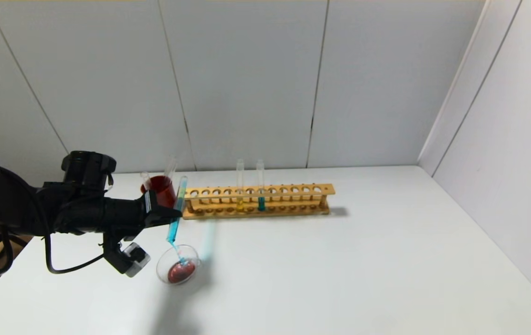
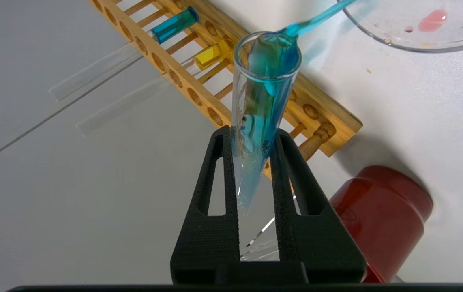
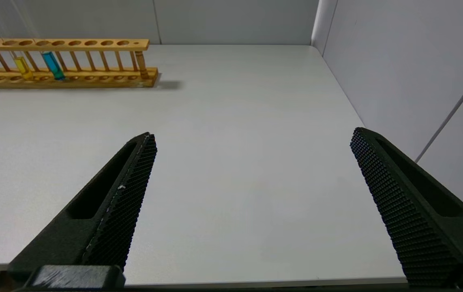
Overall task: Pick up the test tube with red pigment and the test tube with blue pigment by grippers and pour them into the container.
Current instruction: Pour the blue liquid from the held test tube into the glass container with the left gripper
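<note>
This is a laboratory-style test cell, set up like a simple chemistry bench. A plain white desk (image 1: 363,260) is closed in by bare pale panel walls (image 1: 247,83) behind and on the robot's right, and on it stands a long wooden test tube rack (image 1: 288,200) with a row of round holes, holding a glass tube of yellow liquid (image 1: 240,190) and another of teal liquid (image 1: 261,188). A clear glass dish (image 1: 163,267) with red liquid in it and a dark red cup (image 1: 161,190) stand near the rack's left end.
</note>
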